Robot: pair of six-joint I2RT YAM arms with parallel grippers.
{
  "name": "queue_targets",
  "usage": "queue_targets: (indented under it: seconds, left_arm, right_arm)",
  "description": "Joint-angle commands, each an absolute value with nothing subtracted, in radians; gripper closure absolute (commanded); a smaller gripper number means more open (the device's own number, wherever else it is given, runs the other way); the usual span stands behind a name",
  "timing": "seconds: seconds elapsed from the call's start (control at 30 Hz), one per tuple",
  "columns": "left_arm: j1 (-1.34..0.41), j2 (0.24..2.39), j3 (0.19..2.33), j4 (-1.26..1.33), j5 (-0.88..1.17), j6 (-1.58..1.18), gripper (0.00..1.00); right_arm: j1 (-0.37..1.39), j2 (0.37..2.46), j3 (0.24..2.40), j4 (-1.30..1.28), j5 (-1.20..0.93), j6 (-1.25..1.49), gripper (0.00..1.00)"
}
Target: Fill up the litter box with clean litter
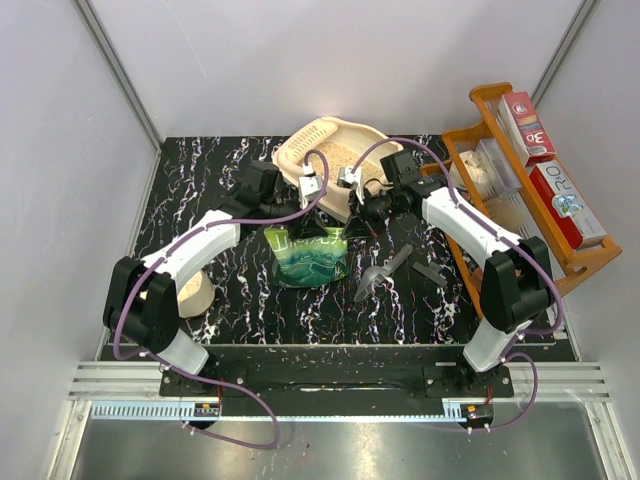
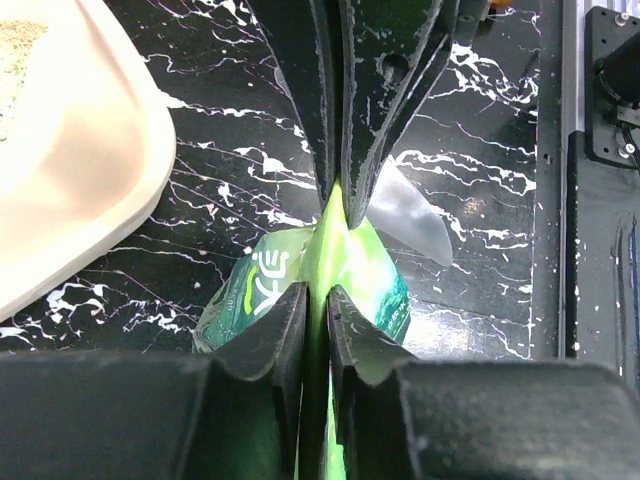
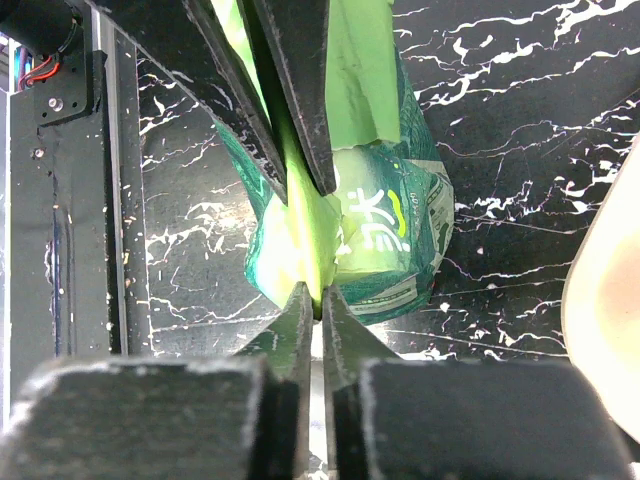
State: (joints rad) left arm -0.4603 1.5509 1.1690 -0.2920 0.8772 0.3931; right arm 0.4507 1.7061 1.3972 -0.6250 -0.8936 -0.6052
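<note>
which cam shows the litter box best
top external: the whole litter box shows from above, with the litter inside; only its near edge is hidden. left wrist catches one rounded corner; right wrist just a sliver of rim.

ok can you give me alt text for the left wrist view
The left gripper, at the bottom, and the right gripper, from the top, both pinch the edge of a green bag against a black marbled table. A corner of the cream litter box, holding pale litter, shows at upper left.
</note>
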Motion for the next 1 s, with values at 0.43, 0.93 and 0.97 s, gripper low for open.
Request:
queue_targets:
  seconds: [0.43, 0.93, 0.97]
  left_arm:
    - [-0.483, 1.566, 1.18, -0.166, 0.905, 0.276, 1.0]
    - [-0.483, 1.562, 1.192, -0.095, 0.893, 0.152, 1.0]
    - [-0.483, 1.562, 1.192, -0.095, 0.893, 0.15, 1.0]
  right_arm:
    - [0.342, 1.58, 1.393, -0.568, -0.697, -0.422, 0.54]
    - [0.27, 1.286, 0.904, -0.681, -0.068, -0.641, 0.48]
    - [0.264, 1.284, 0.896, -0.68, -0.066, -0.656, 0.48]
